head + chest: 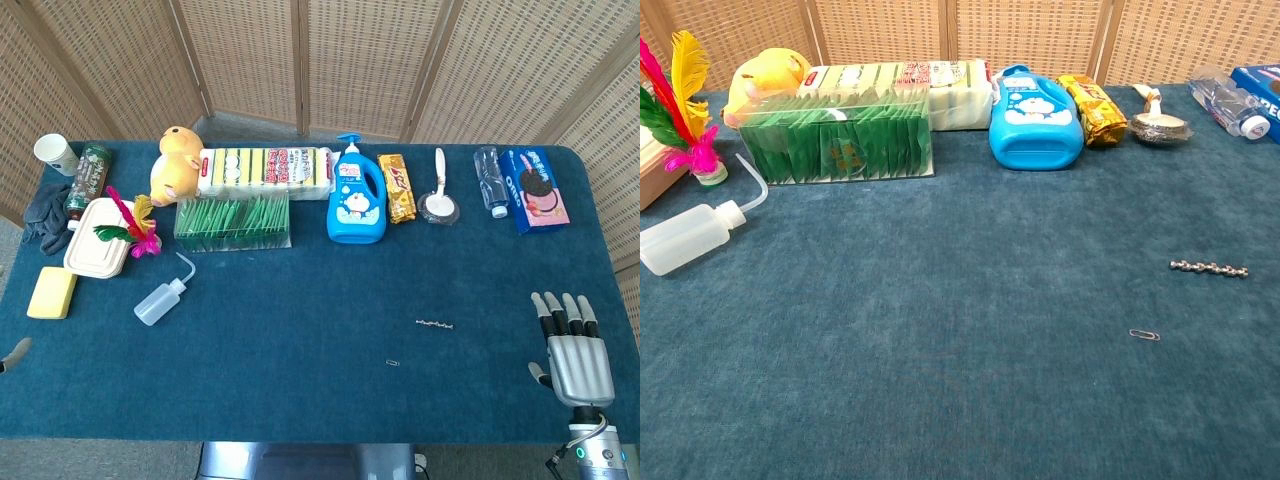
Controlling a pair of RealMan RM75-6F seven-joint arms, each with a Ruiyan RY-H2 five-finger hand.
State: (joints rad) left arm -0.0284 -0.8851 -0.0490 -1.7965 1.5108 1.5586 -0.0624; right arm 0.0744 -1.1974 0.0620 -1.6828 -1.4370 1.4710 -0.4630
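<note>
My right hand (572, 352) hovers flat near the front right edge of the blue tabletop (300, 350), fingers straight and slightly apart, holding nothing. Only a sliver of my left hand (14, 353) shows at the far left edge in the head view, and I cannot tell how its fingers lie. Closest to my right hand, a little to its left, are a small paper clip (393, 361) and, just beyond it, a short bead chain (435, 324); the two lie apart from each other and from my fingers. Over on the left sit a yellow sponge (52, 292), a white squeeze bottle (160, 300) on its side, and a beige lunch box (97, 236) with a feathered shuttlecock (133, 228) beside it. Farther back runs a row: a green packet box (233, 220), a blue detergent bottle (356, 195), a gold snack bar (399, 187), a white spoon (439, 187), a water bottle (490, 180) and a blue cookie pack (534, 187). At the far left corner stand a paper cup (55, 153) and a yellow plush toy (176, 163).
</note>
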